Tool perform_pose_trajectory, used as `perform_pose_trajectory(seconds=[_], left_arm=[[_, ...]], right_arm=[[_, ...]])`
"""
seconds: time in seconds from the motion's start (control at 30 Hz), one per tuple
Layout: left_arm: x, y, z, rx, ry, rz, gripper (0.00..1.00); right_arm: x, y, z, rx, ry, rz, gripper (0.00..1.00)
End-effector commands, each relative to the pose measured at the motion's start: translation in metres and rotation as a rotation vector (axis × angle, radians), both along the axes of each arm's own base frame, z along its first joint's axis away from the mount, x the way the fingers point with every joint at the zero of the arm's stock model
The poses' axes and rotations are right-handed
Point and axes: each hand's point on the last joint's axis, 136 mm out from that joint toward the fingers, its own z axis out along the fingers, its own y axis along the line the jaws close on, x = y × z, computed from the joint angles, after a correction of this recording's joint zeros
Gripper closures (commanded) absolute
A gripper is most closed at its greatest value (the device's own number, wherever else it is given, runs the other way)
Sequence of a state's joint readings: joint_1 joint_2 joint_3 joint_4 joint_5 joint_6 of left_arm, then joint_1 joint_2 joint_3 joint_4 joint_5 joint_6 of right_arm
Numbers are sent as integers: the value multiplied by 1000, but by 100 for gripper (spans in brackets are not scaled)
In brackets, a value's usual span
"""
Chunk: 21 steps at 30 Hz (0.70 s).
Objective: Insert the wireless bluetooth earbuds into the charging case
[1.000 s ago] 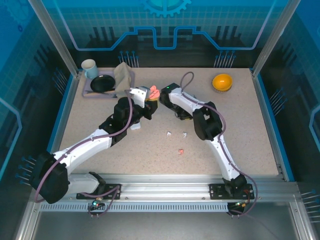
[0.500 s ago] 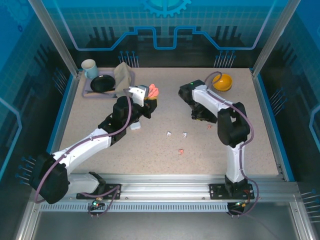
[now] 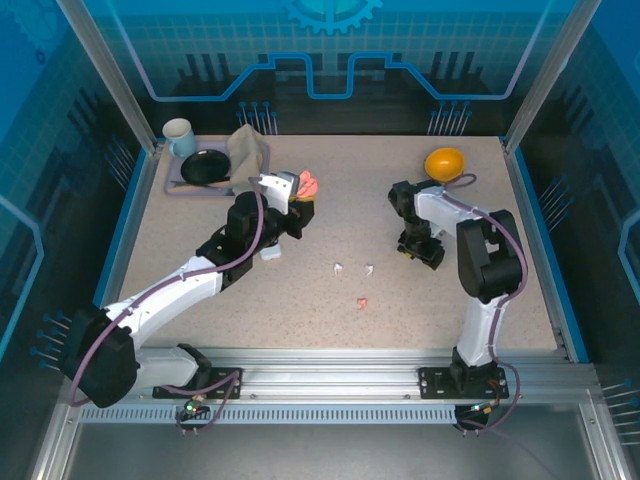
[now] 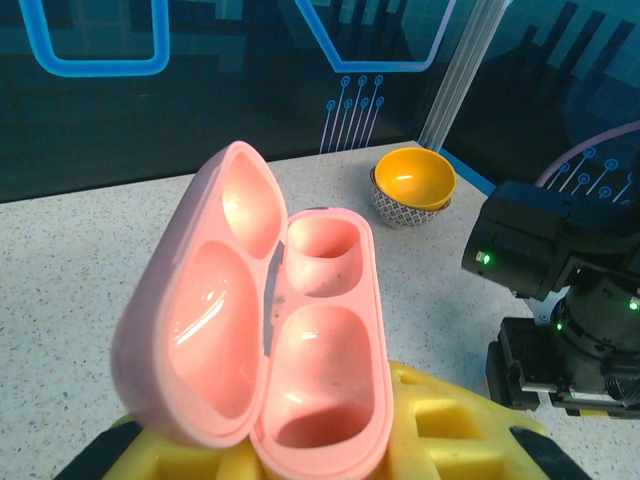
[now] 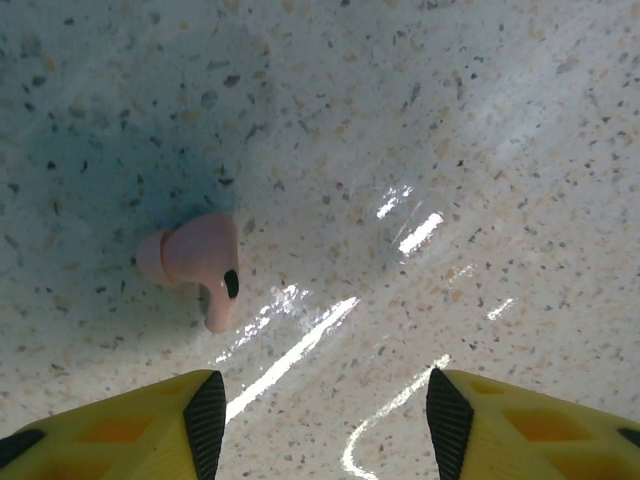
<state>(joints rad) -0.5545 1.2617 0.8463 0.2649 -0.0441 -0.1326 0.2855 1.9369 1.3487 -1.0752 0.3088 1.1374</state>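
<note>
Salmon-pink earbud (image 5: 193, 262) lying on its side on the speckled counter (image 5: 450, 120). Its stem is turned toward the right gripper (image 5: 322, 415), whose fingers (image 5: 205, 420) are set apart with nothing between them. The earbud is seen ahead of the gap, nearer one finger than the other, and is touched by neither. The pink charging case (image 4: 310, 350) is clamped in the left gripper (image 3: 299, 198) with its lid swung open, and both wells are presented empty. A white earbud (image 3: 339, 268), another white earbud (image 3: 369, 269) and a second pink earbud (image 3: 361, 303) are scattered on the counter between the arms.

The earbud is judged to be very light, rigid and glossy, with rounded surfaces. It can therefore be expected to skid on the counter or slip out from between the pads if it is pinched off-centre. A gentle hold across the bulbous head is suggested, so that the stem is left free to be lowered into a well.
</note>
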Motion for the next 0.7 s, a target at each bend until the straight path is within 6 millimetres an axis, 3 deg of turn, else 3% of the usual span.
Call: perform_pose_trajectory(seconds=[0.0,0.67], left_arm=[[0,-8,14,-11,-18,-30,100],[-5,-5,4,11,4,-32,100]], right_arm=[[9,3,1,64,-57,-39,42],[20,-15,18,38,-104,35,44]])
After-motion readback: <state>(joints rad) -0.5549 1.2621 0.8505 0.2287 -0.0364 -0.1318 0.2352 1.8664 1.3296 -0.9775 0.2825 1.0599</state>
